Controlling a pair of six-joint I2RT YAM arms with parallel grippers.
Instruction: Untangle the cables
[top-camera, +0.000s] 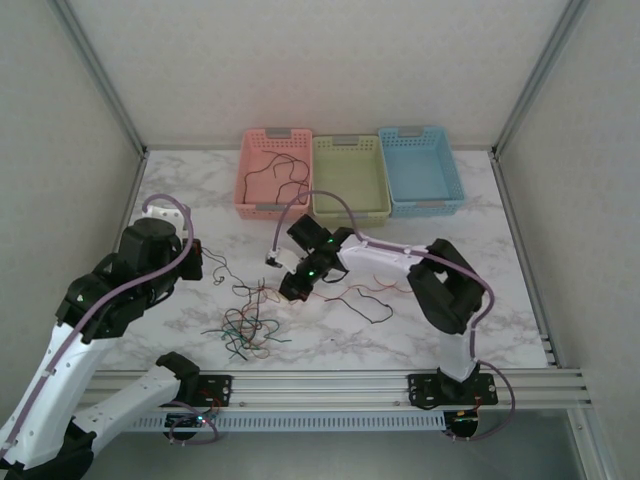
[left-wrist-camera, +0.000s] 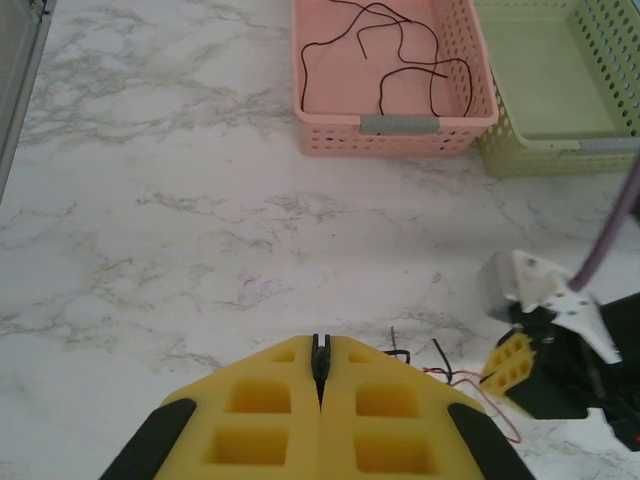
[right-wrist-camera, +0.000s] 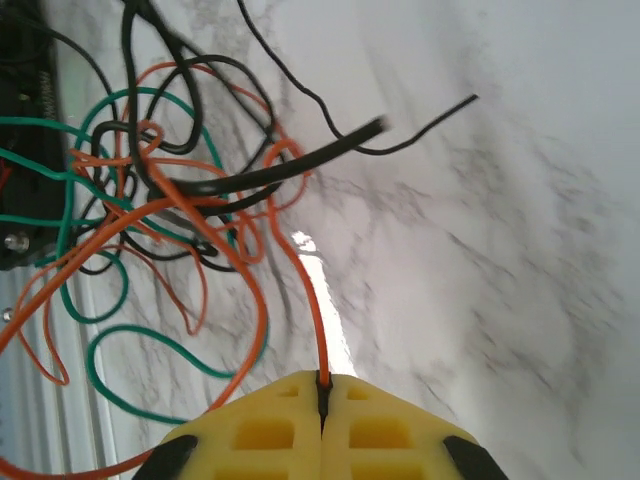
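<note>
Many cables (top-camera: 250, 325) tangle, ends hard to follow. Over the marble tabletop (left-wrist-camera: 150, 200) the right end effector (right-wrist-camera: 322, 385) pinches an orange cable (right-wrist-camera: 312, 300); the left end effector (left-wrist-camera: 320, 347) is squeezed together.

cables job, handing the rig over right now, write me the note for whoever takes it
Left gripper: jaws shut, on the left side of the table; I can't tell whether it holds anything.
Right gripper: jaws shut on an orange cable that runs out of the tangle.
Cables: main tangle lies in front of the arms, black, orange and green mixed; loose ones to its right.
Done: black cables lie in the pink basket.
Left: pull the orange one free, then separate the rest.
</note>
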